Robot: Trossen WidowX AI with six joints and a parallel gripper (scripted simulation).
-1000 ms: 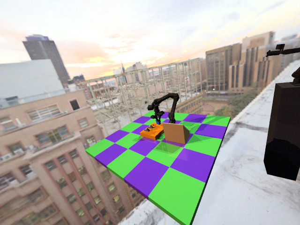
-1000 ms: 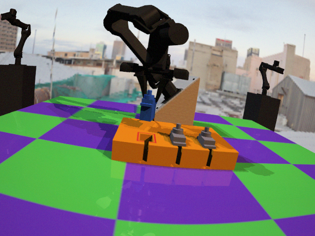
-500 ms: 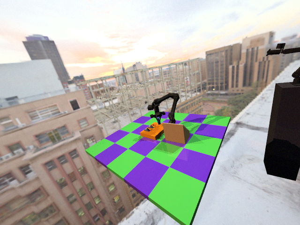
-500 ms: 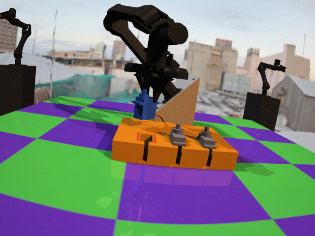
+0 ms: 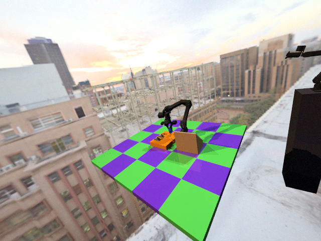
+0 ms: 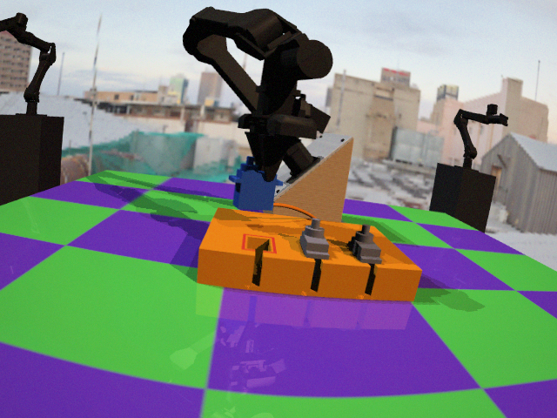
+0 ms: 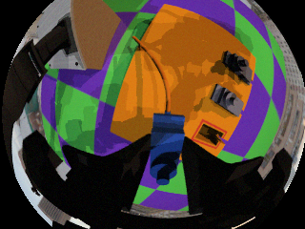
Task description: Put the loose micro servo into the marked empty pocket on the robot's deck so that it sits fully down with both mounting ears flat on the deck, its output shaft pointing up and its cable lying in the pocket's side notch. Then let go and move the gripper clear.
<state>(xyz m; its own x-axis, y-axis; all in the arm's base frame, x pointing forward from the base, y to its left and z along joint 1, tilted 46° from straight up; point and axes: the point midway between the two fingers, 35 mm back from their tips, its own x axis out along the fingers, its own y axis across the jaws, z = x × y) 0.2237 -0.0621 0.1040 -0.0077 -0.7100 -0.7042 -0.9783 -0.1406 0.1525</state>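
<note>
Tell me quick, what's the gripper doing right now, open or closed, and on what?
Gripper: closed on the blue micro servo.

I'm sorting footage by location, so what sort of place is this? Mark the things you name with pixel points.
Probably a city rooftop, high and outdoors: tall buildings (image 5: 234, 75) stand all around, the pale concrete surface (image 5: 262, 202) looks like a roof, and open sky (image 5: 103, 23) (image 6: 373, 27) spreads overhead.
</note>
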